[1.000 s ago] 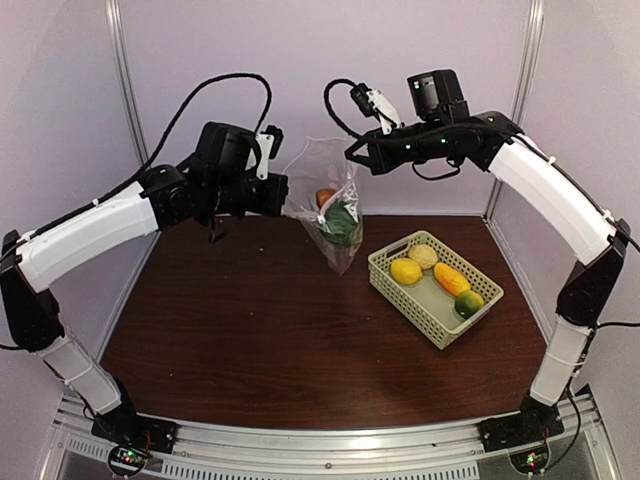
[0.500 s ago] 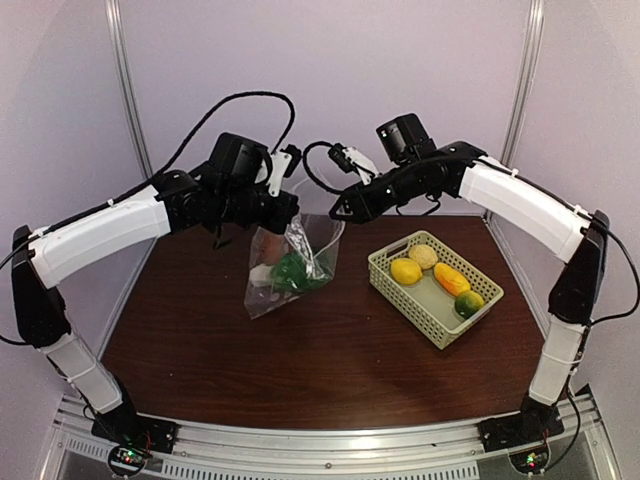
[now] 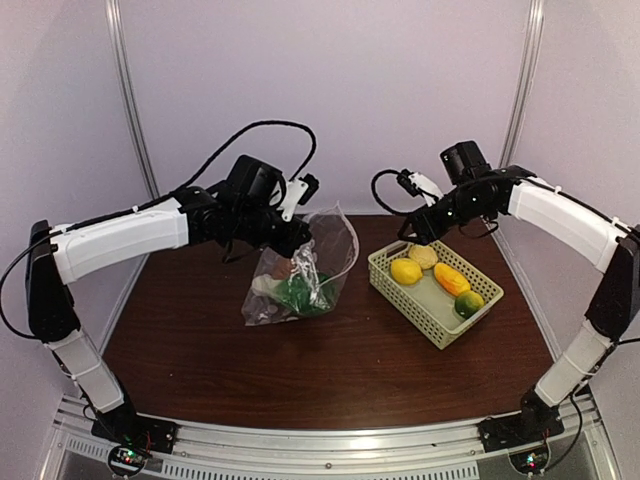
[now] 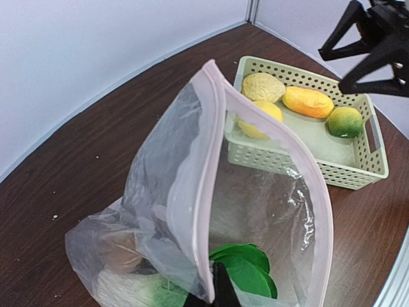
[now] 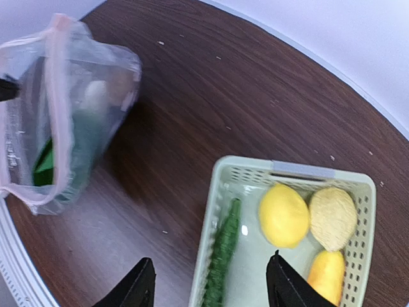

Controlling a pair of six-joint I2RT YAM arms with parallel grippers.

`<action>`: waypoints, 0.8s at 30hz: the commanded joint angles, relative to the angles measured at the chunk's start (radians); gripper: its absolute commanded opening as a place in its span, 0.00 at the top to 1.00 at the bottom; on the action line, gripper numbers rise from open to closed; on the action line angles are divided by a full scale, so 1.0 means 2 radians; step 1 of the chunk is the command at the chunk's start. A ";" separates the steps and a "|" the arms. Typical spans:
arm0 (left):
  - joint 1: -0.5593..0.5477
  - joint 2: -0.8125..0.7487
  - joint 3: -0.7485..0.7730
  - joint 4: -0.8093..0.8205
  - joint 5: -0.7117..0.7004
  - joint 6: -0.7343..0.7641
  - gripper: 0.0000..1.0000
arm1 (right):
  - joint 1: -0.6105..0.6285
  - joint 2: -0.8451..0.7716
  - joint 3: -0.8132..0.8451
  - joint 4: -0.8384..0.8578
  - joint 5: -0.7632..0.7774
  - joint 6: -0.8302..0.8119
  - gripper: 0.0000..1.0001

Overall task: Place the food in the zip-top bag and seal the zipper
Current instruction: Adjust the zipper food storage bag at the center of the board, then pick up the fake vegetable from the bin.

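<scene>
- Left jaws pinch the zip-top bag by its rim, holding the mouth agape mid-surface for loading.
- Right jaws, spread, hover over the basket, seemingly eyeing a lemon.

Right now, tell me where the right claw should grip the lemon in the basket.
Grip the lemon across its rounded middle, coming straight down from above: the basket walls block the sides. The potato crowds one flank, so that gap is tight.
</scene>
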 commanded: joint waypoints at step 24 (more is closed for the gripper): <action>0.020 -0.050 -0.078 0.074 0.077 0.005 1.00 | -0.051 0.237 0.121 -0.101 0.069 -0.279 0.30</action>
